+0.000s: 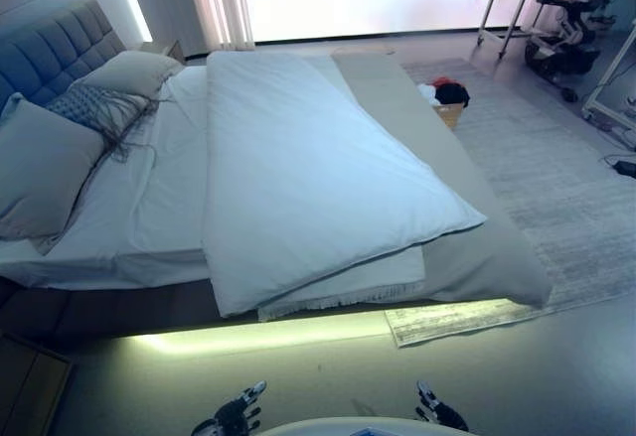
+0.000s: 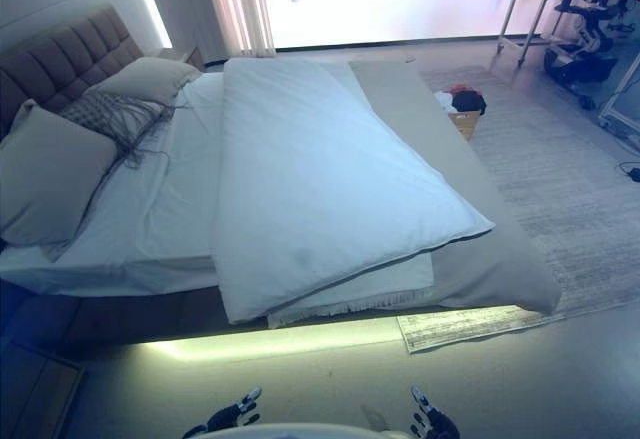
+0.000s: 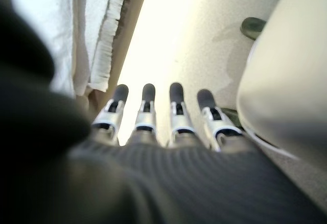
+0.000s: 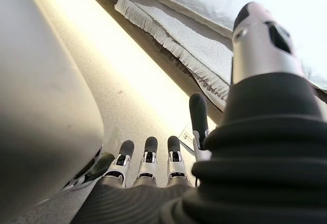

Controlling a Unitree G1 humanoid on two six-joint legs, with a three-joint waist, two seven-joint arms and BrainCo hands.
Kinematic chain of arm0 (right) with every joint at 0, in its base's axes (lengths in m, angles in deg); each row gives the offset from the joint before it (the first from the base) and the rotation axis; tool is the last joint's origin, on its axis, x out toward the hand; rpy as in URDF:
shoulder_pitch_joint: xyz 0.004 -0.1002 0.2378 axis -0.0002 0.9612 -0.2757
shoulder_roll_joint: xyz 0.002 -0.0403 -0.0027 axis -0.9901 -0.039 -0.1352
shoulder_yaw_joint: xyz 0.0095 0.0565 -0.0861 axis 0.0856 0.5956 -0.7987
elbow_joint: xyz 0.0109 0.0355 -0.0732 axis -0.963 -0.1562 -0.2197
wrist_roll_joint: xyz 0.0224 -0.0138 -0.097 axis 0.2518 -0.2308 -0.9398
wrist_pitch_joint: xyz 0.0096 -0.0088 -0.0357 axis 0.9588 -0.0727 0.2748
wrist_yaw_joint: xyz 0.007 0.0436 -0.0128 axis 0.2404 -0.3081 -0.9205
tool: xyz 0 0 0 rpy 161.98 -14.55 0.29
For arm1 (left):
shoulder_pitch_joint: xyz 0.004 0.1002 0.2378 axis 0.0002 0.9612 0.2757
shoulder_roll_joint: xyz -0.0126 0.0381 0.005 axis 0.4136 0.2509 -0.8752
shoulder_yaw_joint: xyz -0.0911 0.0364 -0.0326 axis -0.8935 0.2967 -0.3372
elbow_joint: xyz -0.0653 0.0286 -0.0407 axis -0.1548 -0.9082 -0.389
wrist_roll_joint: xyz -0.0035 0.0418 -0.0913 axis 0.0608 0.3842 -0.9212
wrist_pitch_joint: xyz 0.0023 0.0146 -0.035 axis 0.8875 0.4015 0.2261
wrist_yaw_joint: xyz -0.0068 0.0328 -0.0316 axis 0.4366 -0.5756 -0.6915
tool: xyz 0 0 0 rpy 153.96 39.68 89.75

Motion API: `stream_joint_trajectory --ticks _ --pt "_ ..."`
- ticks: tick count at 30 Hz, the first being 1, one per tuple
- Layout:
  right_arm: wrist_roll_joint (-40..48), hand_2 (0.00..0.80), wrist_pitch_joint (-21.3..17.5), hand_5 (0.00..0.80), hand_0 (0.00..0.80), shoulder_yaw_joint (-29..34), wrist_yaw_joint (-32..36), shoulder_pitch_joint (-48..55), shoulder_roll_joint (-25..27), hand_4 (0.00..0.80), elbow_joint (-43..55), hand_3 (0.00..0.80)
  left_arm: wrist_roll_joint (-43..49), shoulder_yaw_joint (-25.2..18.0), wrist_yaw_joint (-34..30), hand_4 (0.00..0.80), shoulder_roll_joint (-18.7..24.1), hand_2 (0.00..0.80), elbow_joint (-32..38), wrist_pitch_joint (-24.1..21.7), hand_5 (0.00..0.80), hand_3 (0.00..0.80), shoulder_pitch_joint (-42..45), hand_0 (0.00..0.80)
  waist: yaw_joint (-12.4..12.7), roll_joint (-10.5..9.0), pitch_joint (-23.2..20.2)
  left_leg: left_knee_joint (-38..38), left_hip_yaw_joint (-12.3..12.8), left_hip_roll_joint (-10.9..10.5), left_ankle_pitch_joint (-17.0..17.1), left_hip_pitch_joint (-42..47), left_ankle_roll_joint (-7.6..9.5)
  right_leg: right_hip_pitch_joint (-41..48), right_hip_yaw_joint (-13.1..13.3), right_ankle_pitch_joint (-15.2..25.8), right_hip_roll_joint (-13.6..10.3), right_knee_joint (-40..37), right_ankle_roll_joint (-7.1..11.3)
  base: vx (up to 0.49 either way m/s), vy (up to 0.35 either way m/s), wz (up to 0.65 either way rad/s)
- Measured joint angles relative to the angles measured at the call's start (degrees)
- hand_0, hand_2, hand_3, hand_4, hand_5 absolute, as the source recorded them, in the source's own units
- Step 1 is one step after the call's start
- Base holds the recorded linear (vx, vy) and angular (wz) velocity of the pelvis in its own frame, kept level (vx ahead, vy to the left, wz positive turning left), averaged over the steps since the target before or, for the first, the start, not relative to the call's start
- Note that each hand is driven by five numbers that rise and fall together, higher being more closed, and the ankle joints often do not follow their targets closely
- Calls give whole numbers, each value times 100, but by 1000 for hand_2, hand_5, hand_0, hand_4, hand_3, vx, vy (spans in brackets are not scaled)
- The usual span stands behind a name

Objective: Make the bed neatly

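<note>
Bedroom: a low bed [image 1: 467, 277] on a lit base, a bright window beyond it, a rug [image 1: 566, 198] to my right with a basket [image 1: 449, 110] at the bed's far side.

From the head views, the duvet [image 1: 308, 178] lies folded into a long strip, its long axis running away from me toward the window, leaving the sheet [image 1: 159, 198] bare on the pillow [image 1: 40, 163] side and a grey cover bare on the other. Its near corner overhangs the bed edge straight ahead of my left hand, with floor between. My left hand [image 1: 234, 414] and right hand [image 1: 437, 411] hang low near me, apart from everything. The overhanging corner sits a little toward the left hand's side, so I judge that hand nearer.

In the left wrist view, the fingers [image 3: 148, 104] are straight and spread, holding nothing; a fringed blanket [image 3: 104, 55] edge hangs just beyond the fingertips, not touching.

In the right wrist view, the fingers [image 4: 149, 157] and thumb are extended and empty; the same fringe and duvet edge lie ahead and above them.
</note>
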Motion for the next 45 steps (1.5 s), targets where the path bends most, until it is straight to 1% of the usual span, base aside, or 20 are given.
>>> stream_joint_trajectory --ticks 4,14,21,27,32,37,38,39,40,41,42,43,44,45 --pt "-1 0 63 0 0 -1 -80 -2 4 0 0 0 -1 1 3 0 0 0 1 98 0 0 -2 0 0 3 -2 2 0 0 0 -1 0 -1 0 0 0 0 0 -8 0 0" --pt "-70 0 83 0 0 1 -194 -3 16 0 2 0 -2 -1 40 0 -1 0 -2 100 0 0 -1 0 1 1 -2 1 -10 0 1 13 -1 35 -1 0 3 0 -1 6 -2 0" --pt "-758 0 131 0 0 -36 -572 -104 75 0 2 0 -5 1 127 0 -1 0 2 101 0 0 -13 0 3 -12 5 2 -7 5 1 5 0 19 0 0 7 0 -1 -23 -2 0" --pt "-840 0 376 0 0 -80 -406 -249 91 0 8 0 -2 -1 245 0 4 0 1 109 0 0 -19 0 5 -19 11 11 -8 7 2 8 -3 31 0 -1 12 1 -3 12 -24 0" --pt "-814 0 444 0 0 -139 -317 -284 89 0 8 0 1 -5 261 0 25 0 -23 226 0 0 -32 0 0 -35 26 17 -11 10 1 21 -1 49 0 -3 18 17 -5 53 -64 0" --pt "-725 0 455 0 0 -137 -413 -279 77 0 -10 0 3 -35 651 0 100 0 -213 420 0 0 -64 0 -6 -42 108 50 20 63 -29 131 -34 121 20 -37 69 36 -31 64 -105 -4" --pt "-725 0 457 0 0 -135 -413 -305 76 0 -31 0 2 -81 714 0 107 0 -301 443 0 0 -117 0 -3 -37 146 234 47 99 -106 96 -48 104 23 -89 72 114 -72 55 -130 -11" --pt "-728 0 465 0 0 -137 -411 -364 80 0 -68 0 -2 -187 759 0 105 0 -410 444 0 0 -176 0 1 -51 258 568 72 160 -238 22 -116 65 43 -172 87 247 -115 44 -107 -14" --pt "-739 0 483 0 0 -137 -409 -412 83 0 -92 0 -15 -293 802 0 105 0 -462 435 0 0 -179 0 1 -29 337 910 63 246 -383 -110 -169 -1 20 -259 154 431 -152 39 -72 -21" --pt "-783 0 498 0 0 -141 -419 -508 49 0 -119 0 -86 -414 811 0 137 0 -546 387 0 0 -201 0 32 -143 465 1513 15 256 -476 -339 -277 -116 93 -413 93 700 -219 61 -8 -22" --pt "-853 0 502 0 0 -174 -453 -586 4 0 -196 0 -197 -468 827 0 184 0 -622 367 0 0 -234 0 29 -287 567 2261 -42 234 -400 -719 -368 -144 157 -446 21 756 -253 116 69 -29" --pt "-903 0 499 0 0 -219 -545 -624 4 0 -246 0 -295 -471 836 0 197 0 -663 368 0 0 -236 0 152 -408 603 2911 -129 197 -235 -1116 -504 -150 229 -452 -67 706 -296 182 133 -32" --pt "-932 0 486 0 0 -235 -662 -647 55 0 -318 0 -374 -478 836 0 159 0 -657 368 0 0 -246 0 169 -465 642 3387 -246 176 -173 -1446 -584 -168 323 -421 -84 621 -340 255 180 -41" --pt "-943 0 482 0 0 -234 -738 -680 139 0 -384 0 -481 -531 835 0 107 0 -641 358 0 0 -255 0 218 -441 663 3069 -220 148 -196 -1487 -611 -156 334 -409 -109 548 -361 343 222 -45"
